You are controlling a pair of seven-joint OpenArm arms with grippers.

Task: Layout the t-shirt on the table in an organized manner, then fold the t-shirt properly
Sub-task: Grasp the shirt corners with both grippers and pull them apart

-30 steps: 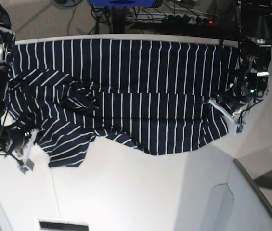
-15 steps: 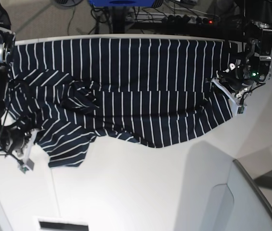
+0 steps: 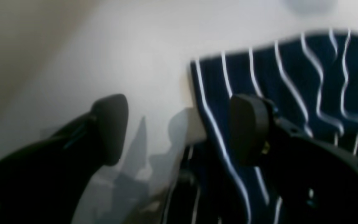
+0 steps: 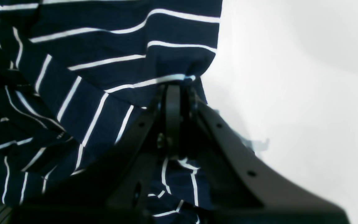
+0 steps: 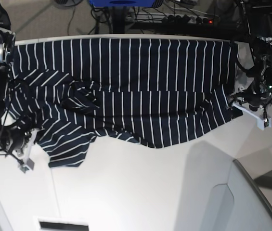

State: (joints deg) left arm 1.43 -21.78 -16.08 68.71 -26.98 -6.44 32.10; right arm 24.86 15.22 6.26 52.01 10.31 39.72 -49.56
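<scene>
Where the t-shirt (image 5: pixel 126 91) bunches, its collar is hidden.

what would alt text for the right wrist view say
The right gripper is shut on the edge of the t-shirt, navy with thin white stripes, bunched into folds on the view's left. Bare white table fills the view's right.

Beyond the far edge we see a grey floor (image 5: pixel 44 21) strewn with dark cables (image 5: pixel 102 14), a blue box (image 5: pixel 123 3) and a power strip (image 5: pixel 191 19) showing a red light.
</scene>
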